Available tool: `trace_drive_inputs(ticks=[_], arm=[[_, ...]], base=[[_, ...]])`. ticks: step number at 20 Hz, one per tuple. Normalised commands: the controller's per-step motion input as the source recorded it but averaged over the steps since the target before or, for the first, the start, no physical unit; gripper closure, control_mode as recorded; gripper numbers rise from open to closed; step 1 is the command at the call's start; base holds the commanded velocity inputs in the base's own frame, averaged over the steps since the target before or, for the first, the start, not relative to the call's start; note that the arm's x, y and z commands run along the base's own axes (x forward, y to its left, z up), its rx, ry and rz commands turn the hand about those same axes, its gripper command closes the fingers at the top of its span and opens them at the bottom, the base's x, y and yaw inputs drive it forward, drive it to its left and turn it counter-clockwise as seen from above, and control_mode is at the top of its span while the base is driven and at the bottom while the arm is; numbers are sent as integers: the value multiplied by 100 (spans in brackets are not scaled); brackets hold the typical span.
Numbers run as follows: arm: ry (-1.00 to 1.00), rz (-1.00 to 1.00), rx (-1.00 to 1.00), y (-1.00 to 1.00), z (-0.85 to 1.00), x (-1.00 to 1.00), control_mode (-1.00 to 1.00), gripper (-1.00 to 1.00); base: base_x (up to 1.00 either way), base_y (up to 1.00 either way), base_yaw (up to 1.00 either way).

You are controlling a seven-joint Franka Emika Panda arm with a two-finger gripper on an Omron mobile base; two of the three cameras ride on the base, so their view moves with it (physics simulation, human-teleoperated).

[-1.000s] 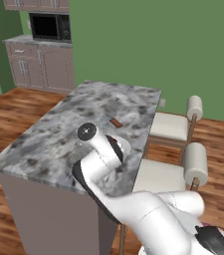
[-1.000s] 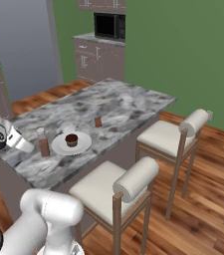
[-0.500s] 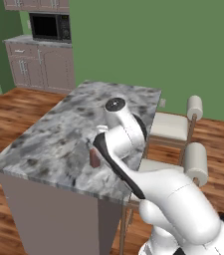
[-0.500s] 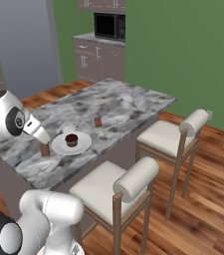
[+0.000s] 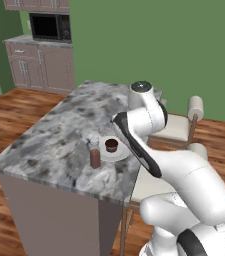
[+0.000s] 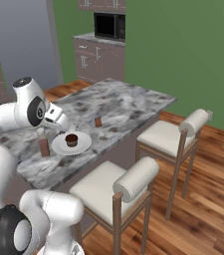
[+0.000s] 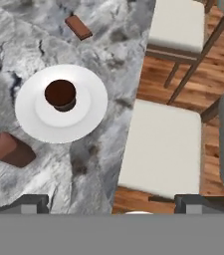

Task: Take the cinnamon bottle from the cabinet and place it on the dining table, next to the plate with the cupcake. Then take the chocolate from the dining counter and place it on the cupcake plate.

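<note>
Chocolate [image 7: 78, 27] lies on counter well beyond open fingers [image 7: 33, 202].

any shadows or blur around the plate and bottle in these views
Hand view: sharp, no clear shadow beside the cinnamon bottle or under the plate rim. Left base view: bottle slightly soft, no clear shadow at its foot. Right base view: even flat light, no glare on the plate.

The cinnamon bottle [image 5: 94, 156] stands upright on the marble counter [image 5: 59, 137], just beside the white plate [image 5: 115, 149] at its 8 o'clock. A cupcake [image 5: 111, 145] sits on the plate.
</note>
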Motion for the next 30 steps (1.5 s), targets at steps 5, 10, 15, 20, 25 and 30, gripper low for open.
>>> trace_drive_inputs(ticks=[5, 10, 15, 20, 25, 30], arm=[[3, 40, 0, -36, 7, 41, -100, -100], [14, 32, 1, -25, 0, 67, -100, -100], [11, 29, 1, -17, 0, 78, -100, -100], [8, 20, 0, -5, -3, 84, -100, -100], [4, 13, -14, 3, -24, 79, -100, -100], [4, 2, -14, 12, -21, 75, -100, -100]], base=[[0, 0, 0], [0, 0, 0], [0, 0, 0], [0, 0, 0], [0, 0, 0], [0, 0, 0]])
